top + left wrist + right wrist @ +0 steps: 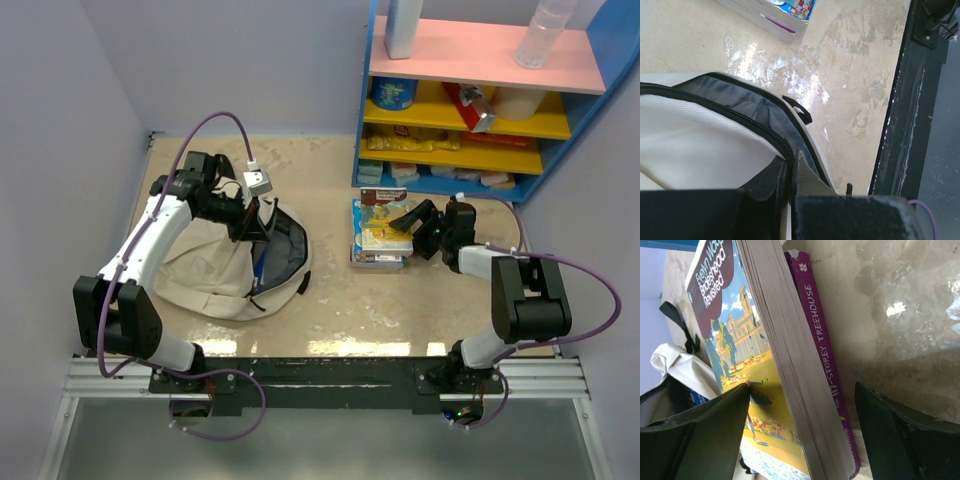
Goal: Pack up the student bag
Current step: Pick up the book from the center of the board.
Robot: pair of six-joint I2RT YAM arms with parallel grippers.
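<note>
The beige student bag (215, 270) lies on the left of the table with its zipped mouth open, showing grey lining (747, 107). My left gripper (250, 225) is shut on the bag's black zipper edge (767, 140) and holds the opening up. A stack of books (383, 232) lies right of the bag. The top one has a yellow and blue cover (747, 365), over a book with a purple spine (822, 365). My right gripper (415, 228) is open, its jaws on either side of the stack's right edge, one finger (715, 425) over the cover and one (900, 435) beside the purple spine.
A blue shelf unit (480, 90) with pink and yellow shelves holding bottles and packets stands at the back right. Walls close in on the left and back. The black mounting rail (320, 370) runs along the near edge.
</note>
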